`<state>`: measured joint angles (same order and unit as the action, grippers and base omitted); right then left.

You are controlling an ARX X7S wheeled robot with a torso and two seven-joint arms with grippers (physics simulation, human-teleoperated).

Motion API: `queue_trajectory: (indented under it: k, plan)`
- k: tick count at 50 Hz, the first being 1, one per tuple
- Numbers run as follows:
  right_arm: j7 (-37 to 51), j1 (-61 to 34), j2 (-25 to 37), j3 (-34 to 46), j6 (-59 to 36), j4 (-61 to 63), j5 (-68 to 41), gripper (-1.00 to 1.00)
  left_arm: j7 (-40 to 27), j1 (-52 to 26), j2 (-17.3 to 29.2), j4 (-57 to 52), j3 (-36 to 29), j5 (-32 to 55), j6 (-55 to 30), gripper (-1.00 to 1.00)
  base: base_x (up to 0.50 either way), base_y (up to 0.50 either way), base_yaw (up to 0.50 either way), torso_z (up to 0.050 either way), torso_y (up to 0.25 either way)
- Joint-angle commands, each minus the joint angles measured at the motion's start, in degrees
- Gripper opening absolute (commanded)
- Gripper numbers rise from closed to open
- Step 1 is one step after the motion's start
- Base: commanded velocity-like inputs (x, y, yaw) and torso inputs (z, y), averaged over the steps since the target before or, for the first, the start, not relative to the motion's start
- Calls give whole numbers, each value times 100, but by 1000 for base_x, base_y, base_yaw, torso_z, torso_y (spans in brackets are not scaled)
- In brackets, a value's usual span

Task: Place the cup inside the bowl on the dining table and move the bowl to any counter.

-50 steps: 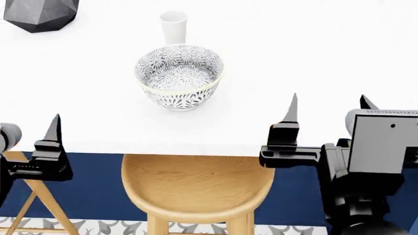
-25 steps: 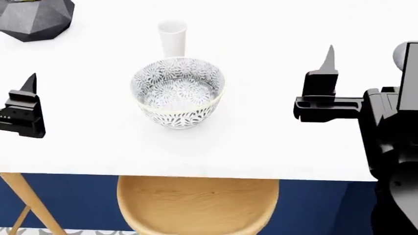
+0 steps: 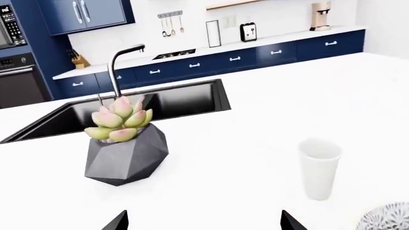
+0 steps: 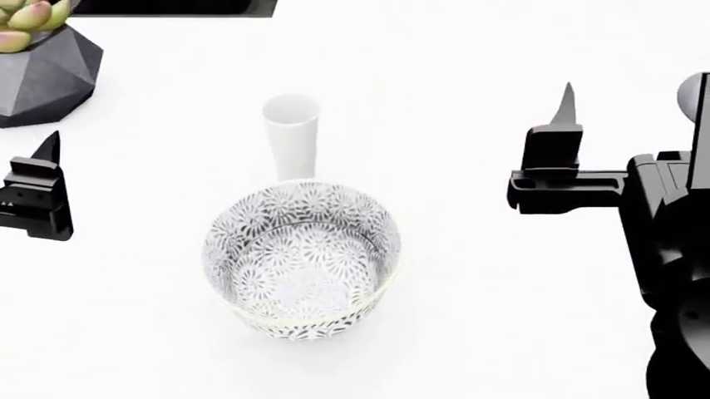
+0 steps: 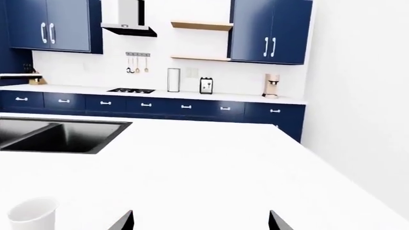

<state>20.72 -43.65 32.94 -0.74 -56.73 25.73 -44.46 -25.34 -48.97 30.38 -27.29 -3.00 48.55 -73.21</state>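
White, smooth dining table top (image 4: 488,316) carries a plain white handleless cup (image 4: 291,137) standing upright just behind a round black-and-white floral bowl (image 4: 301,260), near a dark grey faceted vase (image 4: 45,71), with the left gripper (image 4: 36,199) and right gripper (image 4: 554,162) hovering either side, both wide open and empty.

Ahead of me I noted navy base cabinets (image 5: 185,106) under a white worktop, navy wall cupboards (image 5: 271,31), a range hood (image 5: 130,19), a wooden shelf (image 5: 200,25), a black sink (image 3: 134,108) with a dark tap (image 3: 120,67), and plain white walls.
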Motion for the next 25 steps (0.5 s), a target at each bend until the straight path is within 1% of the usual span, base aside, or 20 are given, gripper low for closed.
queue_trajectory:
  k: [1, 25]
  plan:
    - [-79, 21, 26, 109, 25, 6, 1, 100, -55, -15, 19, -32, 52, 105, -92, 100, 500, 1, 0, 0, 0]
    - [-151, 75, -40, 257, 100, -124, -1, 100, -37, 238, 87, -51, 129, 230, -9, 100, 497, 1, 0, 0, 2]
